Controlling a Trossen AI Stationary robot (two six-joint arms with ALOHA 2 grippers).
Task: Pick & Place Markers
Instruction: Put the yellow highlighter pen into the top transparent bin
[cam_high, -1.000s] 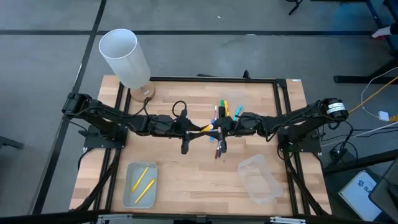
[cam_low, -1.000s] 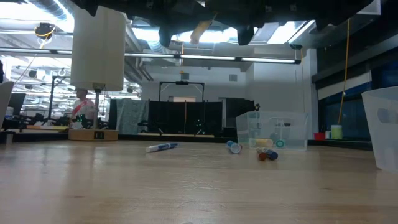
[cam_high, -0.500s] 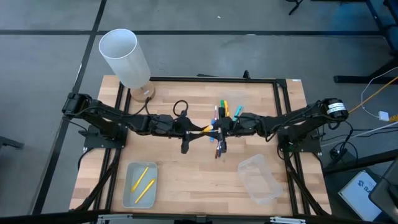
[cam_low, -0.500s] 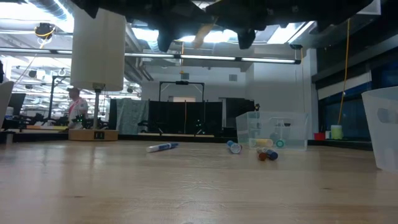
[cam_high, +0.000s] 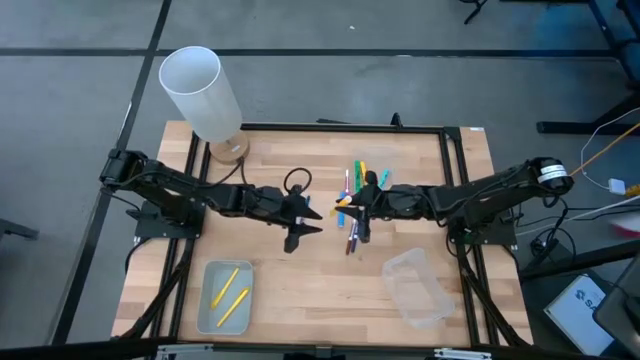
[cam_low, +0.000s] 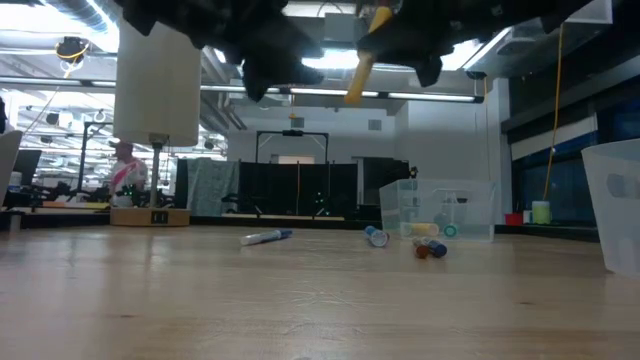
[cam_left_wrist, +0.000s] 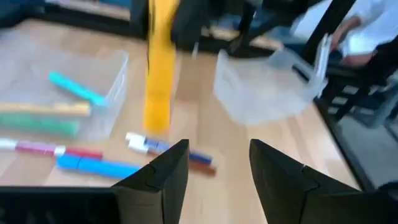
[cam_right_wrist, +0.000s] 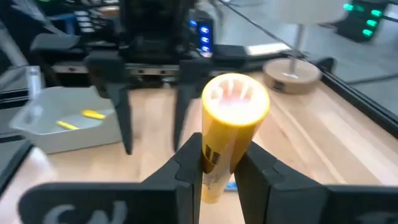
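your right gripper (cam_right_wrist: 214, 165) hangs above the middle of the table (cam_high: 300, 275), its fingers closed on a yellow marker (cam_right_wrist: 229, 127). your left gripper (cam_left_wrist: 214, 171) faces it just beside, fingers parted and holding nothing. other markers (cam_high: 355, 185) lie toward the table's far edge.

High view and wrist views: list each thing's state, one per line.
Left gripper: open, empty.
Right gripper: shut on the yellow marker, held above the table.
Left tray: holds two yellow markers.
Right tray: tilted, empty.
Loose markers: lying on the table.
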